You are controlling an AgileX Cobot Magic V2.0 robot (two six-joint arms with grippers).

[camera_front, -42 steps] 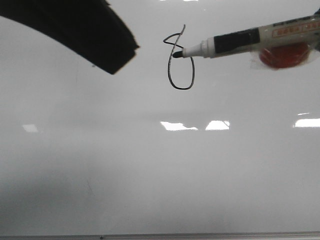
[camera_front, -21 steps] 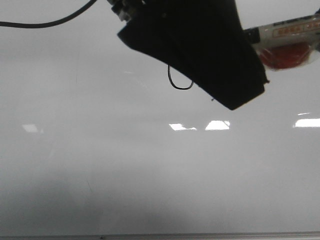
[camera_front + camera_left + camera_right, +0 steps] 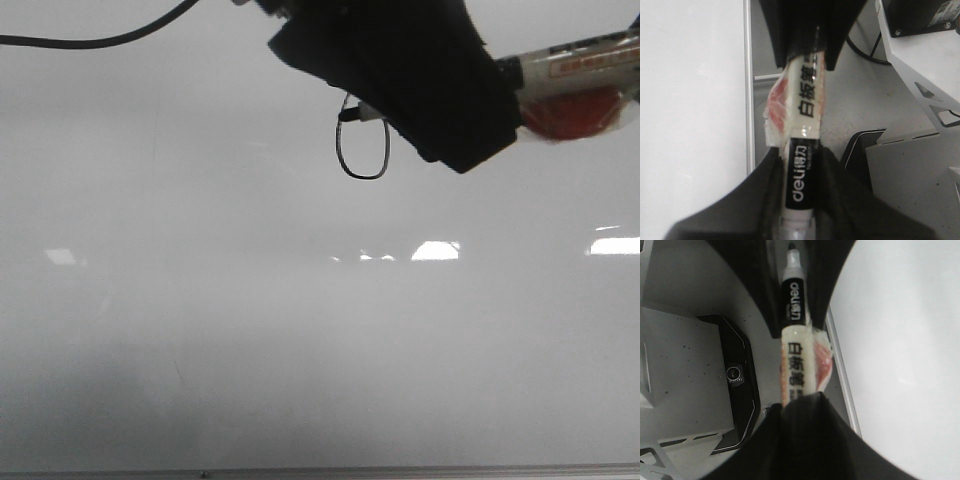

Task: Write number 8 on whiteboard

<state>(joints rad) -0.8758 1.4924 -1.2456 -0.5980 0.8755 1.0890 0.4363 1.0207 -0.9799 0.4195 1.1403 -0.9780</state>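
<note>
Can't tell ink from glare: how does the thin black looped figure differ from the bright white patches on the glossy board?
The thin black looped figure is a dark hollow outline; the bright white patches are solid glows. The figure stands tall, higher; the patches lie wide, lower. Both show on the glossy pale board.

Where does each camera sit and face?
Front: behind the arms, facing the whiteboard and the number 8; the left gripper's dark bulk shows.
Left wrist: on that arm, looking past its fingers along the marker toward the right gripper.
Right wrist: on that arm, looking past its fingers along the marker toward the left gripper.
Shared: all three show the marker.
</note>
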